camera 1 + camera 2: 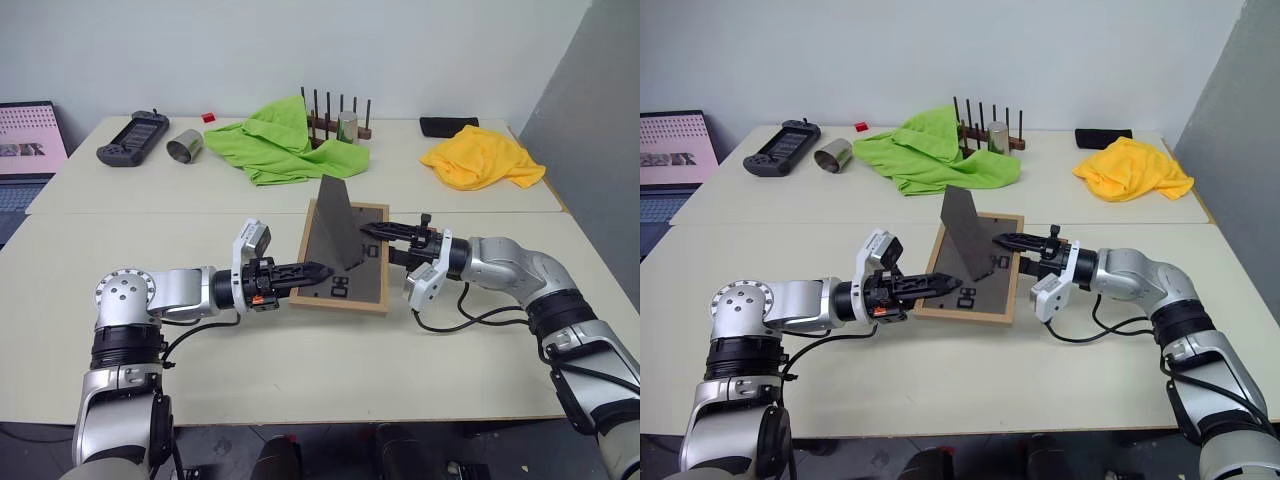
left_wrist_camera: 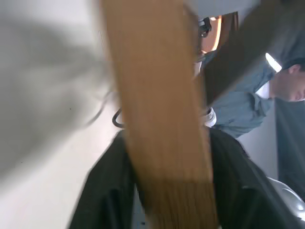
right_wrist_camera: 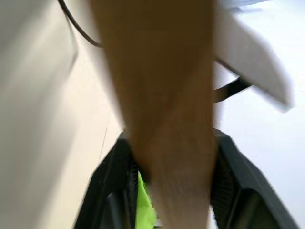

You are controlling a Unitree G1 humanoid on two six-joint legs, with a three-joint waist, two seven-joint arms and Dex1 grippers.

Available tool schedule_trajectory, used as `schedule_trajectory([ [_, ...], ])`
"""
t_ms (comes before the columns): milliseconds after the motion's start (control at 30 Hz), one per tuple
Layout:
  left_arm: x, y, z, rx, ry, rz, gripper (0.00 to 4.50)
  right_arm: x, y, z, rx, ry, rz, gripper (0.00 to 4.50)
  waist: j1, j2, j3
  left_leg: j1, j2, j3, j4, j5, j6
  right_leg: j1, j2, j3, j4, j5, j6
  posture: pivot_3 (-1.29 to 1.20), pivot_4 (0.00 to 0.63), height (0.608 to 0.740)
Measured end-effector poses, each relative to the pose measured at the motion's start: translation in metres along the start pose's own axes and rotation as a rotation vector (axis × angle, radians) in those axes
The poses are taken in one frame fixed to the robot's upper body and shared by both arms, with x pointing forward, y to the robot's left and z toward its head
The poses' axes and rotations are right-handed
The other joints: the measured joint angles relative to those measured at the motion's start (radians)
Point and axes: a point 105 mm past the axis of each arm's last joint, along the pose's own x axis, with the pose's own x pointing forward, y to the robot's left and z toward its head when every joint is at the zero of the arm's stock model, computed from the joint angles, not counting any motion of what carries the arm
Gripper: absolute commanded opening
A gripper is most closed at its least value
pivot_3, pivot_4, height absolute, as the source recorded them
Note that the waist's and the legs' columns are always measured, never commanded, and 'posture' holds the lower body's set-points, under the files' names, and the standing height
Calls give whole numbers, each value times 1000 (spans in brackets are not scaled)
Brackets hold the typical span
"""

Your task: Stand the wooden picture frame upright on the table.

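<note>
We see the wooden picture frame back-up above the worktop, stand raised; left tool at 9 o'clock and right tool at 3 o'clock each straddle a frame edge.

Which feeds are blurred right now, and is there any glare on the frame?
Both wrist views are blurred: the wooden picture frame edge is a soft brown band between the dark fingers, too close to focus. The head views are sharp and evenly lit, with soft shadows on the table and no glare on the frame's back.
</note>
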Motion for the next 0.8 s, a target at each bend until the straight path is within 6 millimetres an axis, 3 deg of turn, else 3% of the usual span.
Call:
schedule_trajectory([
  [167,-10,2,9,47,-45,65,3888,-2,-2,0,51,-3,-2,1308,0,0,0,0,0,0,0,0,0,0,0,0,0,0,0,0,150,740],
  [267,-37,-3,36,144,-143,176,4475,-11,3,-5,238,48,-18,1308,-1,0,0,0,0,-1,0,0,0,1,0,-1,0,0,0,0,150,740],
  [333,-62,-13,55,251,-232,261,4500,-18,8,-9,440,93,-30,1308,-2,0,0,0,1,-1,-1,0,0,1,0,-1,0,0,0,0,150,740],
  [400,-74,-22,65,365,-268,318,4500,-20,12,-12,643,112,-20,1307,0,0,0,0,1,-1,-1,0,0,1,0,-1,0,0,0,0,150,740],
  [533,-72,-12,56,530,-223,441,4500,-8,-1,-8,1016,60,-44,1307,1,1,1,0,2,-1,-1,0,0,1,1,-1,-1,0,0,0,150,740],
  [667,-65,-2,41,773,-162,586,4500,7,-10,-20,1481,50,-89,1307,4,1,1,0,3,0,-1,-1,2,0,2,-1,0,-1,-1,0,150,740],
  [800,-63,-2,38,869,-182,614,4500,22,-5,-17,1693,1,-5,1307,7,1,1,-1,3,0,-1,-2,4,0,2,-1,-2,-1,-2,0,150,740],
])
